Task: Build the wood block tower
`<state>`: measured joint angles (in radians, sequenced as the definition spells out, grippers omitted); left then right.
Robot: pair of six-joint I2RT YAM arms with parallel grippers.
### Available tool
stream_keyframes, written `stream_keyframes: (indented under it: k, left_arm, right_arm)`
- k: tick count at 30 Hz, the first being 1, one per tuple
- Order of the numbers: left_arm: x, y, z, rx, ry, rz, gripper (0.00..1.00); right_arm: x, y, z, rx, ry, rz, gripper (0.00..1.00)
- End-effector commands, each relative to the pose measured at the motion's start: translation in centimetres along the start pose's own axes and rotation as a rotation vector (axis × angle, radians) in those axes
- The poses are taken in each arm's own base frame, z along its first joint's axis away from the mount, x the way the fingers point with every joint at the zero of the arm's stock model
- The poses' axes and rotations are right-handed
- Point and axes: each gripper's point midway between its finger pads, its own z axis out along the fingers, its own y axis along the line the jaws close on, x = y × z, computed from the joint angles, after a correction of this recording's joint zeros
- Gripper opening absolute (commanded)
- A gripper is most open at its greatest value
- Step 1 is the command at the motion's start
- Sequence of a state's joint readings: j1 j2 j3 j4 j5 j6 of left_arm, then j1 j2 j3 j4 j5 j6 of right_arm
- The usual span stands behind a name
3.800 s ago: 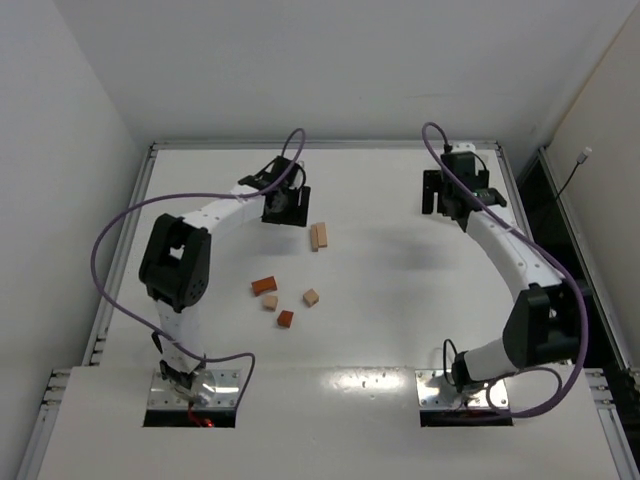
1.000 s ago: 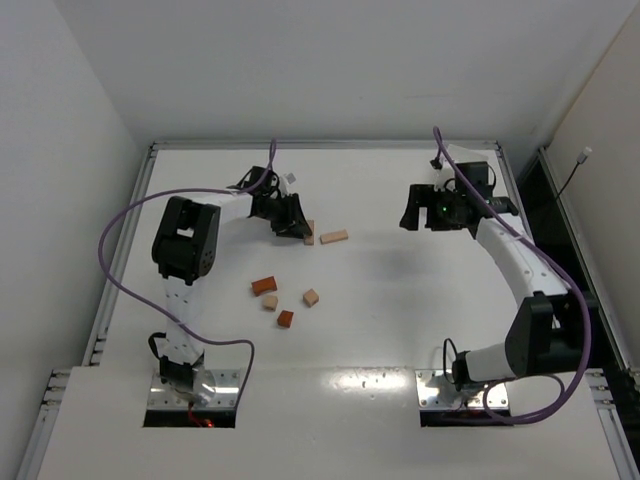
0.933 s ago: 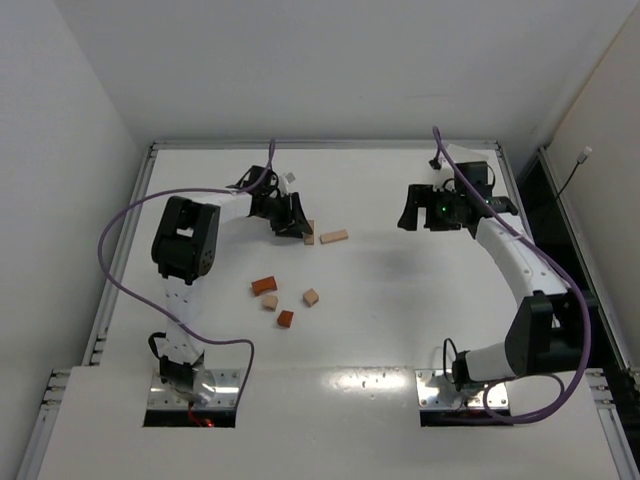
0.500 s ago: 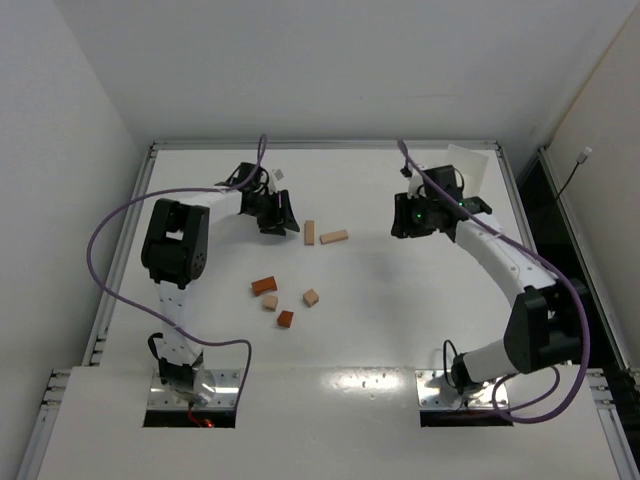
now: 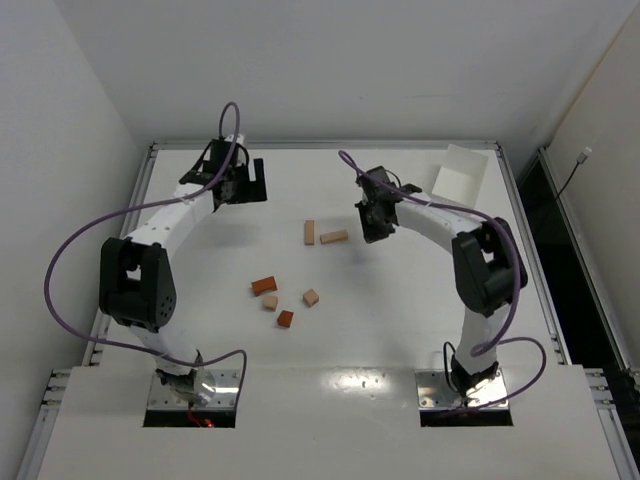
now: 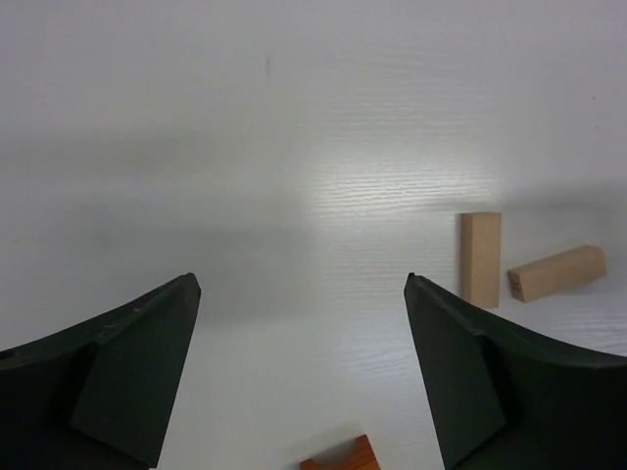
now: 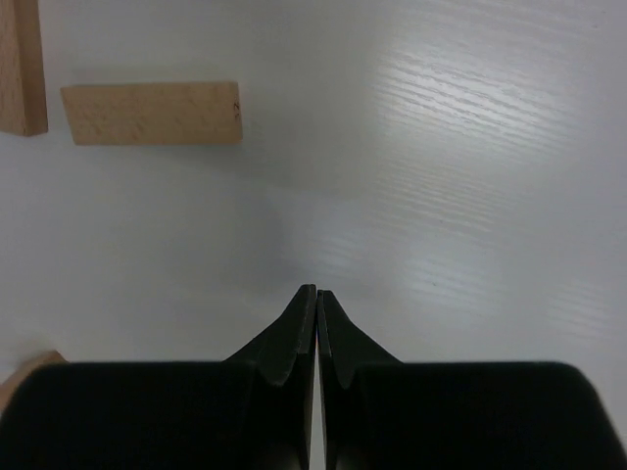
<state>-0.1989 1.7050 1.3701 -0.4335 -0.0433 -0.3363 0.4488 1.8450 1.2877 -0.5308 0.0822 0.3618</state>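
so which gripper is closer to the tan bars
Right. The right gripper is just right of the tan bars in the top view; the left gripper is well off, back and left.

Count on the table (image 5: 420, 300): six wood blocks (image 5: 311, 297) in all. Two pale tan bars (image 5: 309, 232), two pale tan cubes (image 5: 270, 302), two reddish-brown pieces (image 5: 264, 285). One white box (image 5: 458, 172). My own claws: two, left claw (image 5: 250, 184) and right claw (image 5: 374, 233).
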Motion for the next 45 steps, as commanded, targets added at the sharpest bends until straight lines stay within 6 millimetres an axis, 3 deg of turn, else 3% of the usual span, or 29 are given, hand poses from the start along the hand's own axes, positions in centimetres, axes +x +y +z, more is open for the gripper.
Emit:
stream_keyframes:
  k: [1,4,12,20,28,32,38,42,45]
  left_arm:
    - [-0.5,2.9,-1.1,-0.11,-0.03,0.002,0.85]
    - [-0.7,3.5,-1.7,-0.127,-0.043,-0.006,0.94]
    - [-0.3,6.3,-1.7,-0.172,-0.038,-0.047,0.96]
    - [-0.8,7.1,-1.8,-0.163,-0.045,-0.079,0.96]
    - [-0.3,7.1,-1.2,-0.145,-0.022,-0.085,0.96]
    - [0.0,7.0,-0.9,-0.138,-0.012,-0.085,0.96]
    - [-0.2,7.3,-0.7,-0.135,-0.011,-0.092,0.96]
    - [-0.2,7.1,-0.7,-0.125,-0.009,-0.092,0.96]
    - [0.0,7.4,-0.5,-0.122,0.001,-0.1,0.96]
  right_arm:
    - [-1.5,2.5,0.7,-0.041,0.009,0.061,0.0]
    - [-1.6,3.5,1.8,-0.06,0.042,0.073,0.0]
    - [-0.1,6.2,4.3,-0.049,0.104,0.066,0.0]
    - [-2.1,5.8,6.4,0.04,0.07,0.061,0.0]
    - [-2.2,3.7,7.6,0.146,0.067,0.06,0.0]
    - [-3.3,3.1,8.1,0.168,0.042,0.071,0.0]
    - [-5.3,3.6,8.8,0.162,-0.001,0.069,0.0]
    - [-5.0,3.8,9.4,0.155,0.011,0.068,0.0]
    - [-5.9,4.3,9.5,0.136,-0.009,0.073,0.0]
